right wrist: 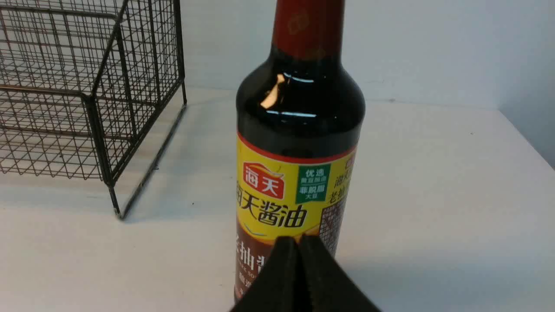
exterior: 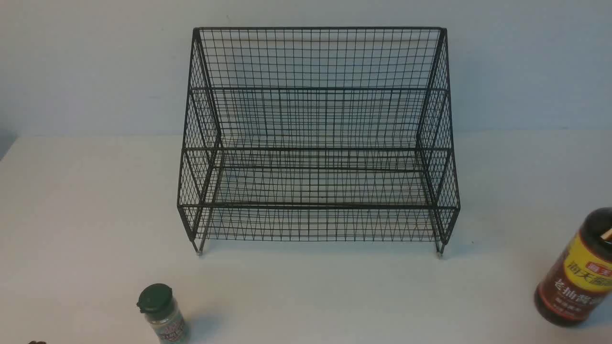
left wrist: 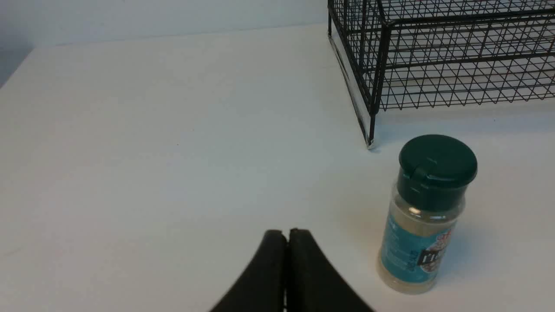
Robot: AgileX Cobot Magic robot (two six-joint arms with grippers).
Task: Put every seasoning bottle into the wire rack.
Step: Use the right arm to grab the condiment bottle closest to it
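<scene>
You risk tipping the tall soy-sauce bottle (right wrist: 299, 130) if you advance the right gripper (right wrist: 298, 241) as it stands. Its jaws are pressed together, holding nothing, right in front of the label, so they would shove rather than straddle. The left gripper (left wrist: 286, 234) is likewise closed and empty, near the green-lidded shaker jar (left wrist: 427, 216) but apart from it. Both bottles stand upright on the table (exterior: 86, 215), outside the wire rack (exterior: 318, 143), one off each front corner.

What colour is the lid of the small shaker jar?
Dark green. The lid of the shaker jar shows best in the left wrist view.
</scene>
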